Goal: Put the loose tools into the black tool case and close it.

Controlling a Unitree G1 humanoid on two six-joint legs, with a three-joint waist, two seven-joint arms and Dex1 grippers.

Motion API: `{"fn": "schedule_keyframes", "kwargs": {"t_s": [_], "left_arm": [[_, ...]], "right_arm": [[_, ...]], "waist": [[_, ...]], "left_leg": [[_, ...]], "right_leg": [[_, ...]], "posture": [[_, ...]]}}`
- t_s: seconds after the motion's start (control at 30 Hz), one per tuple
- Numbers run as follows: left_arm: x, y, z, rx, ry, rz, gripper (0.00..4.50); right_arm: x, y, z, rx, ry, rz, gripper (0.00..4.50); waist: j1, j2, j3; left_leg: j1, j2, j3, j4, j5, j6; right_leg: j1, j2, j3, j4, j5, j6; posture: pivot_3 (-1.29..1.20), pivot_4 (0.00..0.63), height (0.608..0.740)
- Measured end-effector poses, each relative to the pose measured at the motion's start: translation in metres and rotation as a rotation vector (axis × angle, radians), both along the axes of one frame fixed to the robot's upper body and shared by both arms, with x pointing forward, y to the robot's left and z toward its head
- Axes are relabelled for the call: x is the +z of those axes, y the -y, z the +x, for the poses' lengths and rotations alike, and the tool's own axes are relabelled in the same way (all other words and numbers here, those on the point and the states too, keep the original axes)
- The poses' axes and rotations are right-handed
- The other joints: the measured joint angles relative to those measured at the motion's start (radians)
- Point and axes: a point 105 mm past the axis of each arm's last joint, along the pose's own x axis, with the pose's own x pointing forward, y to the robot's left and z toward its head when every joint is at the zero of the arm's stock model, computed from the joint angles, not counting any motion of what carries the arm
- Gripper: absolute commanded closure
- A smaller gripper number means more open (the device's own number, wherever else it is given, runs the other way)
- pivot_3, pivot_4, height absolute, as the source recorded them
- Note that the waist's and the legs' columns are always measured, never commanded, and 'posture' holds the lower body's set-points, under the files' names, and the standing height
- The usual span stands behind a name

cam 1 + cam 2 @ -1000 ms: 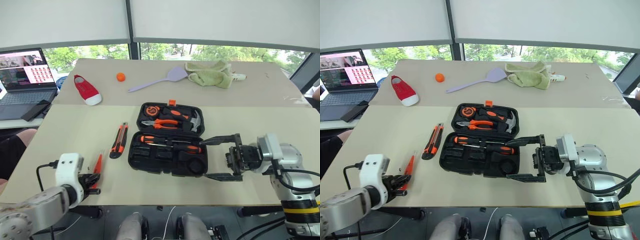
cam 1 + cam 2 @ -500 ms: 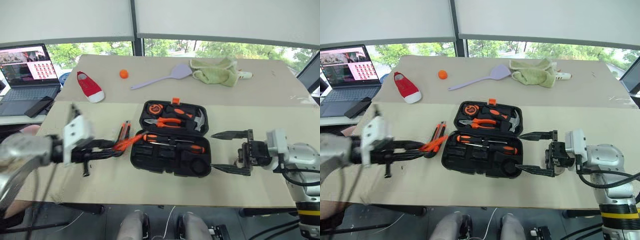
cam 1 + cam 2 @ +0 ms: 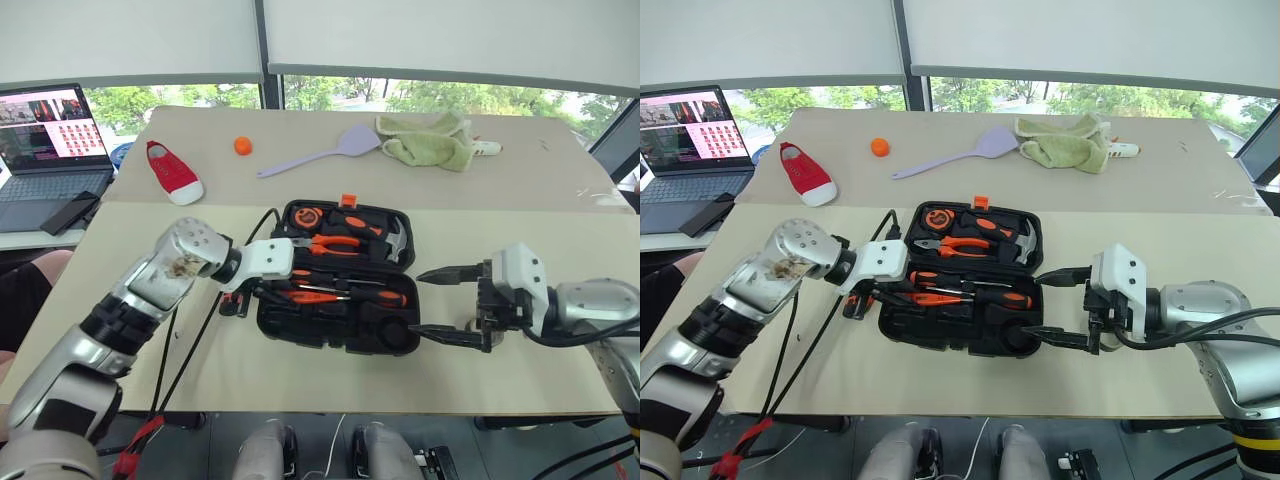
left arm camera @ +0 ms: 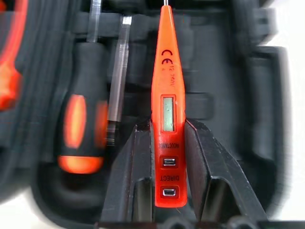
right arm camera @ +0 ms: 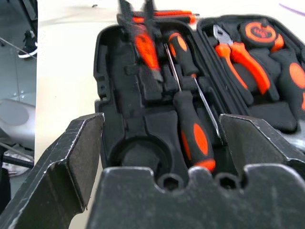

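Tools are partly packed already: two orange-and-black screwdrivers (image 3: pixel 345 292) lie in the near half of the black tool case (image 3: pixel 340 335), which sits open in the middle of the table (image 3: pixel 150 360), its latch side away from the robot. The left gripper (image 4: pixel 164 157) is clamped on the small orange voltage tester (image 4: pixel 167 109), holding it by the butt end with the tip pointing out over the case's moulded slots, just beside the two screwdrivers. The right gripper (image 3: pixel 452 306) hovers by the case's right end with its jaws wide apart and nothing between them.

Several slips look possible. The grip sits far back on a smooth, tapered body, so the voltage tester could pivot or slide out if its tip catches a slot wall. Released while not lined up with a free recess, it would likely rest across the other handles and stop the lid shutting flat. The left arm's cable (image 3: pixel 190 345) trails over the table near the utility knife (image 3: pixel 852 306), which lies just left of the case, and might drag it. The right gripper's lower finger is close to the case rim and could nudge the case.
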Motion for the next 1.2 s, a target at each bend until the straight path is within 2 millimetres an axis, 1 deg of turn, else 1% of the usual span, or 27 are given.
{"fn": "schedule_keyframes", "kwargs": {"t_s": [0.1,0.37,0.53,0.63,0.7,0.73,0.77,0.8,0.9,0.97,1.07,1.13,1.2], "left_arm": [[-0.004,0.0,0.003,-0.008,-0.003,0.022,4.06],[-0.002,0.002,0.001,-0.084,0.007,0.097,4.06],[-0.002,0.002,0.001,-0.068,0.003,0.156,4.06],[-0.002,0.004,0.003,-0.037,0.002,0.16,4.06],[-0.002,0.005,0.003,-0.026,0.006,0.16,3.06],[-0.002,0.007,0.004,-0.016,0.009,0.15,2.79],[-0.002,0.008,0.004,-0.009,0.012,0.14,2.4],[-0.002,0.009,0.004,-0.008,0.005,0.129,2.4],[0.0,0.024,-0.002,-0.025,-0.03,0.038,2.4],[0.007,0.031,-0.007,-0.047,-0.031,-0.002,2.4],[0.026,0.035,-0.012,-0.058,0.0,-0.063,2.4],[0.031,0.036,-0.014,-0.064,0.019,-0.079,2.4],[0.028,0.035,-0.014,-0.049,0.021,-0.096,2.92]], "right_arm": [[0.0,-0.002,-0.002,0.002,0.0,-0.003,0.0],[0.003,-0.004,0.001,-0.02,0.007,-0.006,0.0],[0.006,-0.005,0.002,-0.024,0.011,-0.002,0.0],[0.006,-0.005,0.002,-0.026,0.009,-0.001,0.0],[0.006,-0.005,0.002,-0.028,0.007,-0.001,0.0],[0.006,-0.005,0.002,-0.028,0.006,-0.001,0.0],[0.006,-0.005,0.002,-0.028,0.006,-0.001,0.0],[0.007,-0.005,0.002,-0.027,0.006,-0.001,0.0],[0.008,-0.006,0.002,-0.019,0.007,0.002,0.0],[0.008,-0.006,0.002,-0.015,0.004,0.003,0.0],[0.007,-0.007,0.001,-0.008,-0.003,0.002,0.0],[0.006,-0.006,0.0,-0.005,-0.009,0.002,0.0],[0.005,-0.006,-0.001,-0.005,-0.014,0.001,0.0]], "waist": [[-0.001,-0.001,0.0],[-0.006,-0.001,0.0],[-0.01,-0.001,0.0],[-0.01,-0.001,0.0],[-0.009,-0.001,0.0],[-0.009,-0.001,0.0],[-0.009,-0.001,0.0],[-0.008,-0.001,0.0],[-0.005,-0.001,0.001],[-0.007,-0.001,0.001],[-0.009,-0.001,0.001],[-0.009,-0.001,0.001],[-0.009,-0.001,0.001]], "left_leg": [[0.0,0.0,0.0,0.001,0.0,0.0],[-0.001,0.0,0.0,0.004,0.0,0.0],[-0.001,0.001,0.0,0.007,-0.001,0.001],[0.0,0.001,-0.001,0.009,-0.001,0.001],[0.0,0.001,-0.001,0.01,-0.001,0.002],[0.0,0.002,-0.001,0.01,-0.001,0.002],[0.0,0.001,-0.001,0.01,-0.002,0.003],[0.0,0.001,-0.001,0.01,-0.002,0.003],[-0.002,0.001,-0.001,0.011,-0.002,0.004],[-0.003,0.001,-0.001,0.012,-0.002,0.004],[-0.003,0.001,-0.001,0.012,-0.002,0.004],[-0.003,0.001,-0.001,0.012,-0.002,0.003],[-0.002,0.001,-0.001,0.012,-0.002,0.003]], "right_leg": [[0.0,0.0,0.0,0.0,0.0,0.0],[0.0,0.0,0.0,0.002,0.0,0.001],[0.001,0.001,0.0,0.003,-0.001,0.001],[0.001,0.001,0.001,0.005,-0.001,0.001],[0.001,0.001,0.001,0.006,-0.001,0.001],[0.001,0.001,0.001,0.006,0.0,0.001],[0.001,0.0,0.001,0.006,0.0,0.001],[0.001,0.0,0.001,0.006,0.0,0.001],[0.001,0.0,0.001,0.006,0.0,0.002],[0.0,0.0,0.001,0.006,0.0,0.002],[0.0,0.0,0.001,0.006,0.0,0.002],[0.0,0.0,0.001,0.006,0.0,0.002],[0.001,0.0,0.001,0.006,0.0,0.002]], "posture": [[0.0,0.15,0.74],[0.0,0.15,0.74],[0.0,0.15,0.74],[0.0,0.15,0.74],[0.0,0.15,0.74],[0.0,0.15,0.74],[0.0,0.15,0.74],[0.0,0.15,0.74],[0.0,0.15,0.74],[0.0,0.15,0.74],[0.0,0.15,0.74],[0.0,0.15,0.74],[0.0,0.15,0.74]]}}
